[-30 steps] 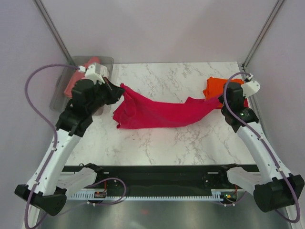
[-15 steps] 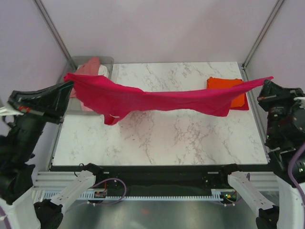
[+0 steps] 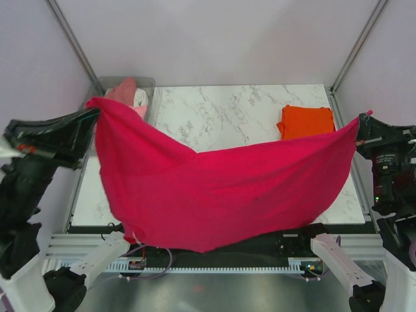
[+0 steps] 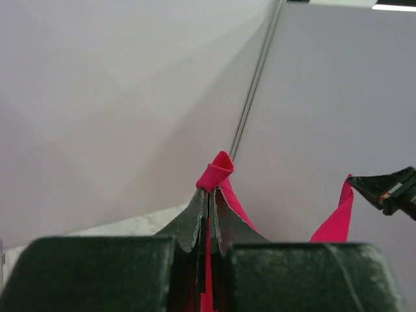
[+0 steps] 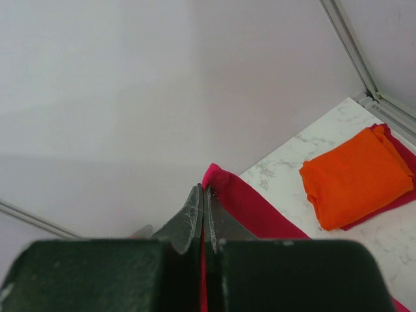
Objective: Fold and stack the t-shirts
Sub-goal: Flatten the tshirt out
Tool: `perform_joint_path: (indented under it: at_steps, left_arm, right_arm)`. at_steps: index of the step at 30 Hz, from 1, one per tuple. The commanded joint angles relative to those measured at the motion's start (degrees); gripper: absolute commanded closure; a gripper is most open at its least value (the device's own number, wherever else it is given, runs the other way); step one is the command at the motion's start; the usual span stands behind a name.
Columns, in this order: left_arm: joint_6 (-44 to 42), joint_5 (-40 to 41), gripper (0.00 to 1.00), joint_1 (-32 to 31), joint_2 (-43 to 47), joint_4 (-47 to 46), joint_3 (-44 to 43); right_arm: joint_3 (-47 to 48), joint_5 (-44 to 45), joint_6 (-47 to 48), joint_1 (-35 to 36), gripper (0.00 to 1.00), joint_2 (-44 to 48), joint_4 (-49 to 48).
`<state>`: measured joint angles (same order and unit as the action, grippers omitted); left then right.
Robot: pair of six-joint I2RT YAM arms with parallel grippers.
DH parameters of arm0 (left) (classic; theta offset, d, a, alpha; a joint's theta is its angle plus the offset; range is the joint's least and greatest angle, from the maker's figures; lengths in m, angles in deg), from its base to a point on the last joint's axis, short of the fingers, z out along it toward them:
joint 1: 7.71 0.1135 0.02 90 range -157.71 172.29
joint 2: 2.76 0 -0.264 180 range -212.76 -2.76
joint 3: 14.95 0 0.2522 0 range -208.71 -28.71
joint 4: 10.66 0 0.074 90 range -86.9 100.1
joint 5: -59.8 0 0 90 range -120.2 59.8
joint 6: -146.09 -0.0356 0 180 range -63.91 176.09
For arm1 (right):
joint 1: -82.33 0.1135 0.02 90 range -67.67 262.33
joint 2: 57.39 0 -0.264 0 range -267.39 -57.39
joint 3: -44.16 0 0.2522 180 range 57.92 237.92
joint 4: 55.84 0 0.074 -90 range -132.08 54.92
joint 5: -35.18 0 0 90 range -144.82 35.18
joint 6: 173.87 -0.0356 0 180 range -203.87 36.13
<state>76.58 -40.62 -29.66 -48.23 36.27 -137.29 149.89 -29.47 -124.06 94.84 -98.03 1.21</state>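
The crimson t-shirt (image 3: 214,195) hangs spread in the air between both arms, high above the marble table (image 3: 221,117), sagging low at its middle. My left gripper (image 3: 93,112) is shut on its left corner, seen pinched in the left wrist view (image 4: 210,190). My right gripper (image 3: 359,125) is shut on its right corner, as in the right wrist view (image 5: 205,192). A folded orange t-shirt (image 3: 305,121) lies at the far right on a folded red one (image 5: 400,188). Pink and white t-shirts (image 3: 130,94) lie in the bin.
A clear grey plastic bin (image 3: 147,83) stands at the table's far left corner. Metal frame posts (image 3: 356,45) rise at both back corners, with pale walls all round. The hanging shirt hides most of the table's front half.
Both grippers have held their corners high. The shirt, a stretched narrow band half a second ago, has dropped open into a wide hanging sheet that covers the front of the table.
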Motion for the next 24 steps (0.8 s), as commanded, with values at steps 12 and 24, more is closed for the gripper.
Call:
perform_joint_path:
  at_steps: [12,24]
  left_arm:
    - [2.45,5.32,0.98,1.47,-30.79,-4.16,-2.65]
    - [13.85,-12.25,0.98,19.03,-50.77,-21.36,-37.16]
  right_arm:
    - [-9.45,2.43,-0.78,-0.21,1.0,-17.78,-14.9]
    - [29.92,-8.89,-4.46,-6.7,1.0,-44.86,-14.2]
